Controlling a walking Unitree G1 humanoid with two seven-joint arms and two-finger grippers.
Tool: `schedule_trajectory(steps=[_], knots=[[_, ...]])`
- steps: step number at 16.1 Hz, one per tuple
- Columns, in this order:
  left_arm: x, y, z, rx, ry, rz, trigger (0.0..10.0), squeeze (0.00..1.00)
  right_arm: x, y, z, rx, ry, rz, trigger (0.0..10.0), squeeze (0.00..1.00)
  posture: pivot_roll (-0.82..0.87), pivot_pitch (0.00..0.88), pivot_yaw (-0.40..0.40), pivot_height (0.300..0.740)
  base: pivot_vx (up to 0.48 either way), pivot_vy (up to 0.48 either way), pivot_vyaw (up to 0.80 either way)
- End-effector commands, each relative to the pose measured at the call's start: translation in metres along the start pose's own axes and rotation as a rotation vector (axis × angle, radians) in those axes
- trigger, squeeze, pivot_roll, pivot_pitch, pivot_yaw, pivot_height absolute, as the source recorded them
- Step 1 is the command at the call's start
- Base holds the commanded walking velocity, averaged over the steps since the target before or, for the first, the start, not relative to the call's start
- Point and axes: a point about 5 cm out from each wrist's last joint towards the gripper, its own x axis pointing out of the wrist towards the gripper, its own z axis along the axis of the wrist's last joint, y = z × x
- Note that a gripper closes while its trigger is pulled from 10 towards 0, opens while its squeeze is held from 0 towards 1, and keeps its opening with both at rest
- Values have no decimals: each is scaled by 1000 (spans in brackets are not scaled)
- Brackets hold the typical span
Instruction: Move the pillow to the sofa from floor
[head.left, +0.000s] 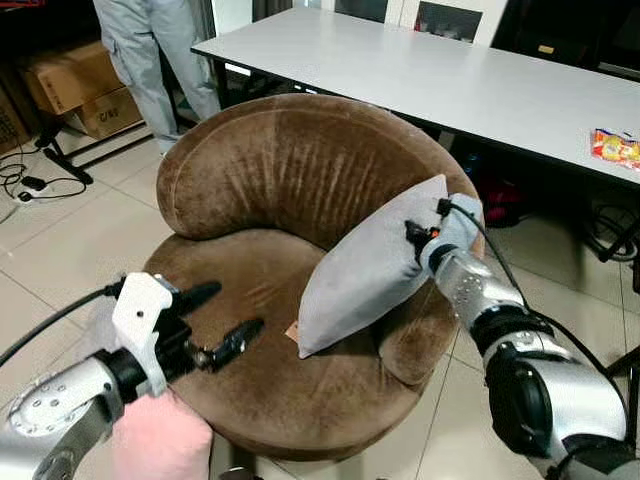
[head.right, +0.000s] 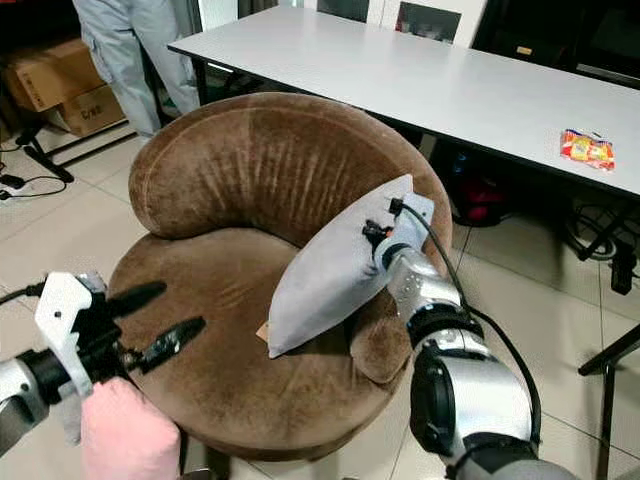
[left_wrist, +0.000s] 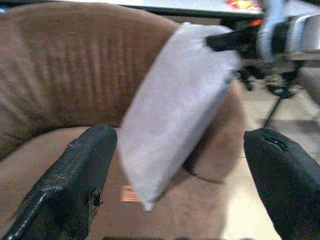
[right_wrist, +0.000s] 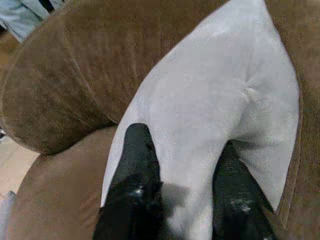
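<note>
The right arm reaches forward on the right, its silver forearm angled up and to the left, and the right pincer (right_wrist: 185, 192) is clamped on grey fabric bunched between its two black fingers (right_wrist: 134, 165). The left arm stretches in near left, its left pincer (head.left: 222, 322) spread wide and holding nothing.

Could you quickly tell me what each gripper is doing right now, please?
Left gripper: open, empty, held over the sofa's seat.
Right gripper: shut on the grey pillow, which leans on the sofa's armrest.
</note>
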Motion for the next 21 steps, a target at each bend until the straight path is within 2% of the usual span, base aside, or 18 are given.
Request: schedule_trajectory(steps=[1,3,4,5,6,8,9,10,12,13,14,15,21], knots=[[4,3,-2,30,22,43,10000,0,-2,-5,22,-7,-108,5,10000,1000,26,0,-40,740,0,0,0],[14,7,-6,53,40,136,10000,0,-11,-6,40,-62,-223,85,10000,1000,17,0,-34,740,0,0,0],[16,9,-5,72,35,168,10000,0,-13,-5,42,-75,-239,96,10000,1000,10,0,-31,740,0,0,0],[19,14,-2,107,3,242,10000,0,-21,-2,50,-159,-300,134,10000,1000,7,0,-31,740,0,0,0],[21,18,1,122,-26,313,10000,0,-31,3,56,-205,-352,179,10000,1000,0,0,-36,740,0,0,0],[24,19,3,128,-47,395,10000,0,-51,16,53,-266,-368,253,10000,1000,-5,0,-38,740,0,0,0],[25,18,5,135,-62,427,10000,0,-61,23,46,-293,-355,283,10000,47,-5,0,-38,740,0,0,0],[25,17,6,143,-68,445,10000,0,-65,26,43,-298,-348,292,10000,0,-5,0,-38,740,0,0,0],[25,14,5,148,-72,470,10000,0,-75,33,30,-293,-321,300,10000,0,-7,0,-54,740,0,0,0],[25,7,4,138,-80,490,10000,0,-86,40,10,-311,-273,288,10000,0,-7,0,-54,740,0,0,0],[25,7,4,138,-80,490,10000,0,-86,40,10,-311,-273,288,10000,0,-7,0,-54,740,0,0,0],[25,5,3,133,-76,518,10000,0,-90,43,-2,-328,-248,269,10000,0,1,0,-68,740,0,0,0],[27,5,3,130,-78,557,10000,0,-96,47,-4,-363,-224,251,10000,0,-3,0,-64,740,-252,0,0]])
